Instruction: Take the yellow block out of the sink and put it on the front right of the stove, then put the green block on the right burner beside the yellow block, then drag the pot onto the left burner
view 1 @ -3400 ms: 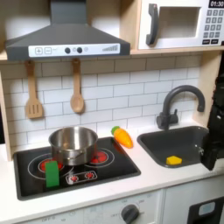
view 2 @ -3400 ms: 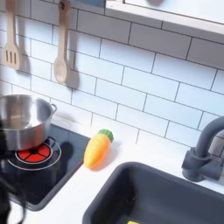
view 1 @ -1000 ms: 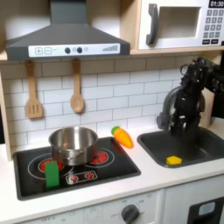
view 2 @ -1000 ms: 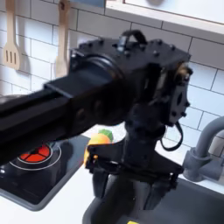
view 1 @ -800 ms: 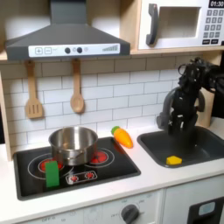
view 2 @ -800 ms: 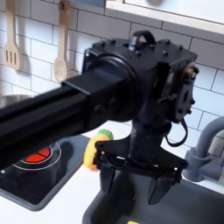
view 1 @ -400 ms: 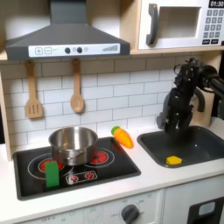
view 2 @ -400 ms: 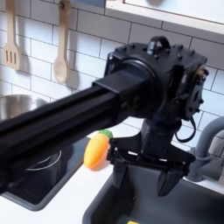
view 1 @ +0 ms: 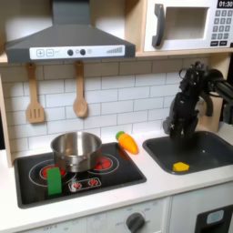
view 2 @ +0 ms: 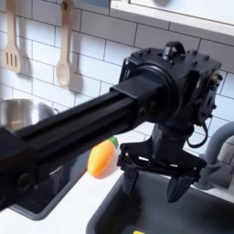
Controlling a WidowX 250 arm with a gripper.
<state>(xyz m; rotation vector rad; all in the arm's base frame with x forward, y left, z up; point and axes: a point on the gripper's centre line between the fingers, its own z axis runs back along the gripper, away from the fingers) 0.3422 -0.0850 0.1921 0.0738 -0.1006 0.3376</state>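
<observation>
We locate the yellow block [view 1: 181, 167] on the floor of the sink [view 1: 211, 156], toward the front edge, in the first exterior view. It lies flat and nothing touches it.

We see the end effector [view 1: 181, 130] above the rear part of the sink in the first exterior view, clear of the yellow block and close to the faucet [view 1: 187, 102]. In the second exterior view the end effector [view 2: 153, 184] hangs over the sink basin [view 2: 110, 219] with its two fingers [view 2: 128, 180] spread apart and pointing down; it grips nothing.

We find the green block [view 1: 55, 180] standing upright on the stove [view 1: 132, 167], at the front of the left burner [view 1: 38, 170], in the first exterior view. The pot [view 1: 76, 149] sits on the rear centre of the stove, between the left burner and the right burner [view 1: 105, 163], overlapping both rings. In the second exterior view the pot [view 2: 20, 114] appears at the second exterior view's left edge, partly behind the arm [view 2: 82, 128].

An orange carrot toy [view 1: 127, 142] with a green tip lies on the desk [view 1: 164, 187] between the stove and the sink in the first exterior view; in the second exterior view the carrot toy [view 2: 101, 157] is just beside the sink's rim.

Two wooden utensils [view 1: 80, 98] hang on the tiled wall above the stove in the first exterior view.
</observation>
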